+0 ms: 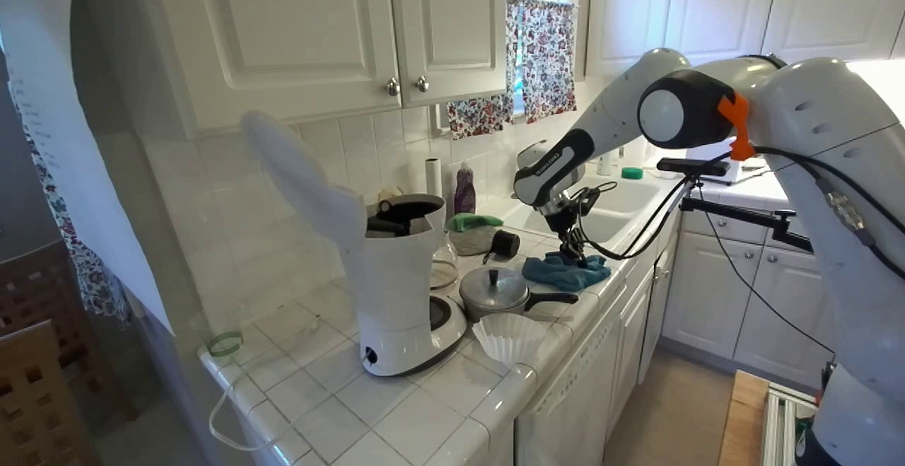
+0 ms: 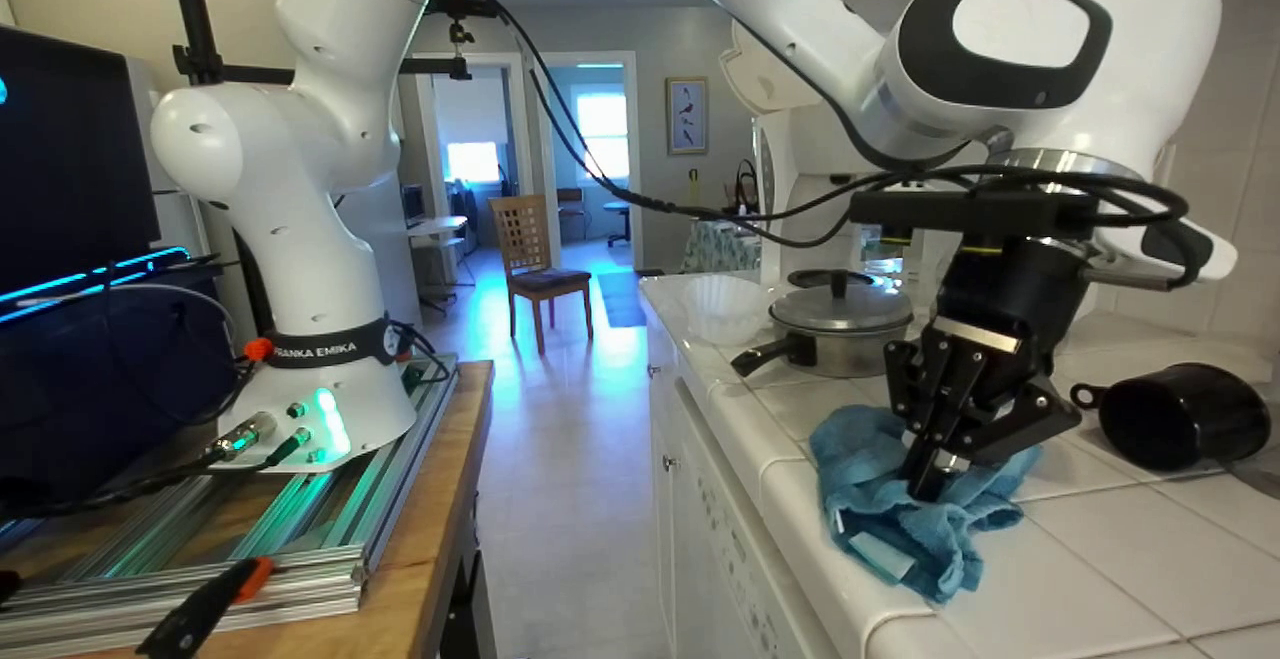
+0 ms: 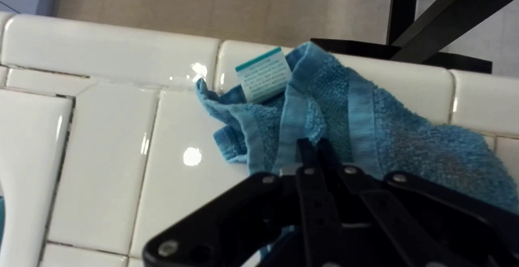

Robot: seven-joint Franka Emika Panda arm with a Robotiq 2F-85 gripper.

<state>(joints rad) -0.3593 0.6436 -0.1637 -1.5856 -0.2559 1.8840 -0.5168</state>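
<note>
The blue cloth [image 3: 425, 149] was found directly under the gripper [image 3: 315, 142], on the tiled counter [image 3: 101, 165], and its folds were touched by the fingertips. The two fingers were held close together, and a fold of the blue cloth appeared to be clamped between them. The blue cloth was crumpled, yet its longer axis could be judged as running roughly along the counter's edge, a little aslant; the printed label [image 3: 263, 74] was placed near this edge. Just beside the blue cloth, in both exterior views, the lidded saucepan [image 2: 842, 334] was seen, and its content was hidden. Near the blue cloth, the black cup [image 2: 1185, 417] was seen tipped on its side; what was inside could not be made out. Farther from the blue cloth, beyond the lidded saucepan, the paper filter [image 1: 510, 339] and the coffee maker [image 1: 396, 289], with its lid raised, were shown in an exterior view.
</note>
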